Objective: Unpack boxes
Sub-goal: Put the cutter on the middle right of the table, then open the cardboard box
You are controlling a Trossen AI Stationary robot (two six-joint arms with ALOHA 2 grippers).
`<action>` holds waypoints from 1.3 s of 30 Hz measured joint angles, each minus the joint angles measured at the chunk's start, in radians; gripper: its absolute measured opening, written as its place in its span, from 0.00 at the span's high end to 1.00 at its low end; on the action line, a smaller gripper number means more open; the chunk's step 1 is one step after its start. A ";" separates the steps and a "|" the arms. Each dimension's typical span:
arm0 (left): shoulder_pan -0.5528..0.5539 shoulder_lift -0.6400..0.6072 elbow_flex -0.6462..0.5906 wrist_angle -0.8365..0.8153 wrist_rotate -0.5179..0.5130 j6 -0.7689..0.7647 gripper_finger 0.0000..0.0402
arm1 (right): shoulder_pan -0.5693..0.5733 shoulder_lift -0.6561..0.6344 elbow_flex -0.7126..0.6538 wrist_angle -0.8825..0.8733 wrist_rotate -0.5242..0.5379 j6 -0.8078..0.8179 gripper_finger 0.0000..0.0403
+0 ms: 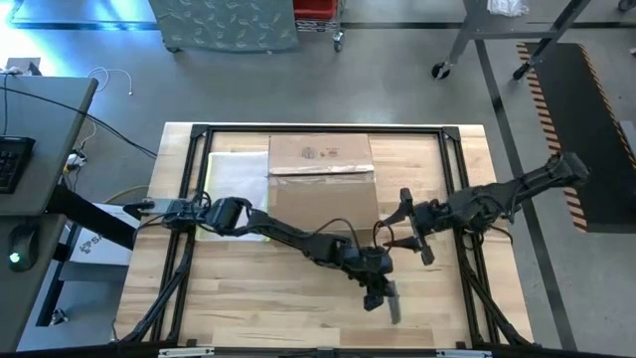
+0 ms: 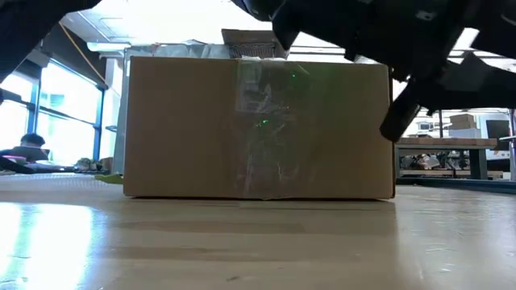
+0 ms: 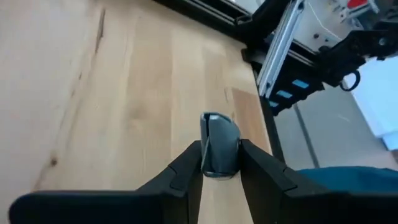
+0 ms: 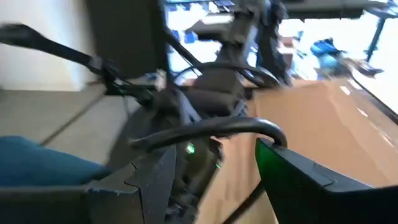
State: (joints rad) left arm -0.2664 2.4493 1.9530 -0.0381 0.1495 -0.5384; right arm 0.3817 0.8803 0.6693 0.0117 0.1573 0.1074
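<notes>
the box (image 1: 322,184) at twelve o'clock looks light, stiff; grip a flap edge. left gripper (image 3: 219,163) clamps a small grey tool (image 3: 218,144); right gripper (image 1: 415,231) spread.

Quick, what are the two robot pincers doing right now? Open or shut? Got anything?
Left pincer: shut on a small grey metal tool.
Right pincer: open, holding nothing.

Bright daylight behind the carton (image 2: 258,125) — glare on the tabletop (image 2: 258,242), right wrist view motion-blurred
</notes>
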 joint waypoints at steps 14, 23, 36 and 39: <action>0.053 -0.007 -0.004 -0.030 -0.014 0.071 0.63 | 0.031 0.028 0.001 -0.329 0.544 0.203 0.48; 0.034 -0.157 -0.003 -0.102 -0.093 0.192 0.63 | -0.161 -0.056 0.009 -0.327 0.451 0.107 0.48; -0.134 -0.633 -0.105 -0.909 -0.839 0.037 0.80 | -0.424 -0.147 -0.194 -0.041 0.045 0.119 0.48; -0.202 -0.782 -0.249 -1.160 -0.988 -0.297 0.88 | -0.494 -0.128 -0.223 0.058 0.017 0.130 0.48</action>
State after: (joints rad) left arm -0.4681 1.6672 1.7043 -1.1978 -0.8384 -0.8350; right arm -0.1123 0.7521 0.4465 0.0700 0.1745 0.2371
